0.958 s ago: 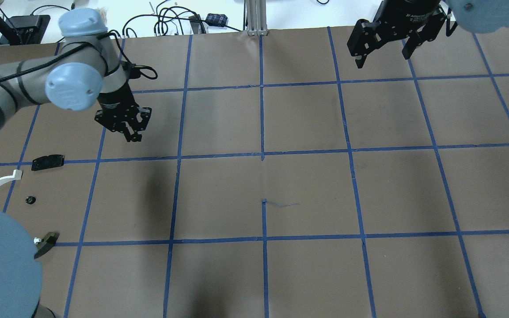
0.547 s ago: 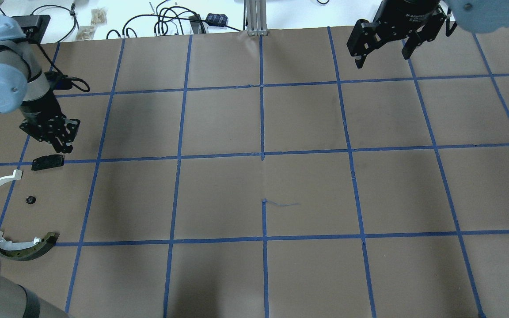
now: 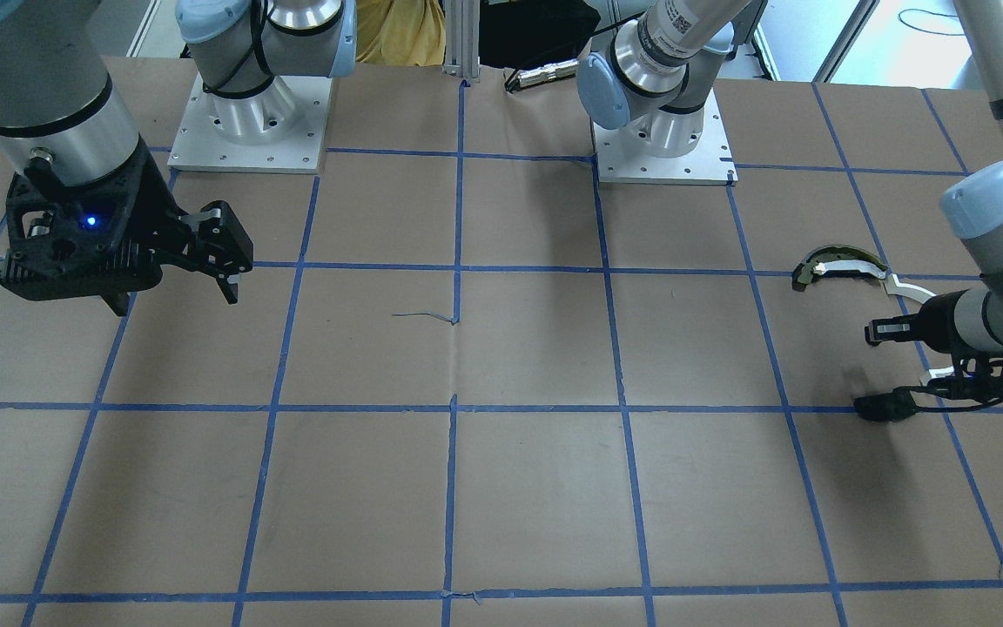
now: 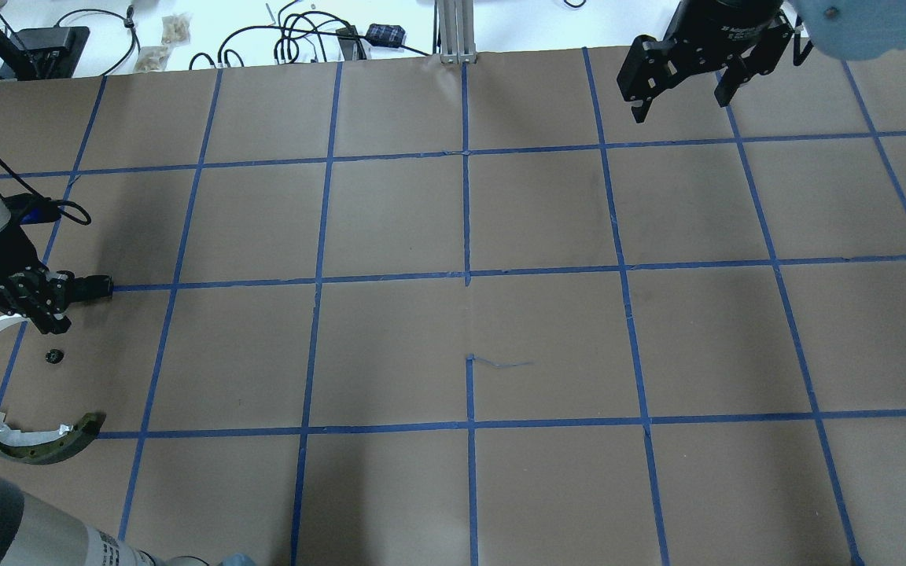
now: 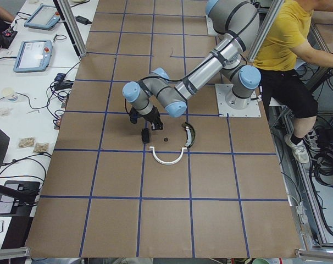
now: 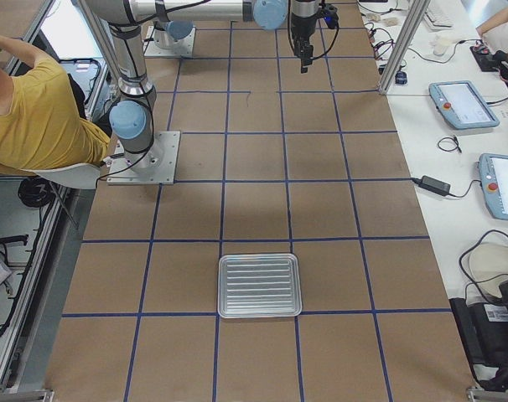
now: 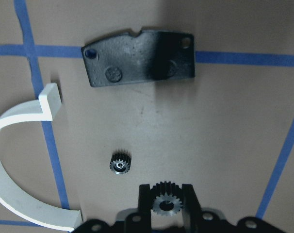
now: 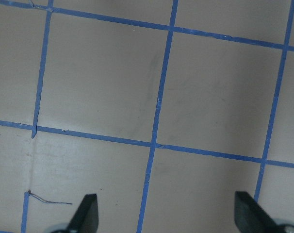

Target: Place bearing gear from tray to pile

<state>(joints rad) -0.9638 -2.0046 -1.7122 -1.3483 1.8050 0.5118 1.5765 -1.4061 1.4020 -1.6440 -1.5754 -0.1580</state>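
Since the earlier overhead frames the left gripper (image 4: 40,306) has moved from mid-desk toward the robot's left end and now hangs over the pile (image 4: 24,369). In the overhead view it covers one end of the black plate (image 4: 99,286). The right gripper (image 4: 677,79) has not shifted.

Left gripper: the wrist view shows its fingers (image 7: 144,194) closed on a toothed gear (image 7: 166,204), held flat between them and facing the camera. The gear is off the desk (image 4: 547,212). It hangs a little way above it.

Pile, on the desk at the robot's left end:
- Plate (image 7: 137,58), flat, across a blue tape line.
- White arc (image 7: 16,160), flat, its stepped end near the plate but apart from it.
- Small gear (image 7: 120,165), on the desk between arc and plate, just ahead of the held gear and not touching it.
- Dark curved piece (image 4: 48,448) with a cream band, meeting the arc's other end.

Right gripper: its jaws stand wide apart with nothing between them. It is raised over the far right part of the desk, well apart from the pile.

Tray (image 6: 260,258): seen only in the right-side view, at the desk's right end, well apart from the pile.
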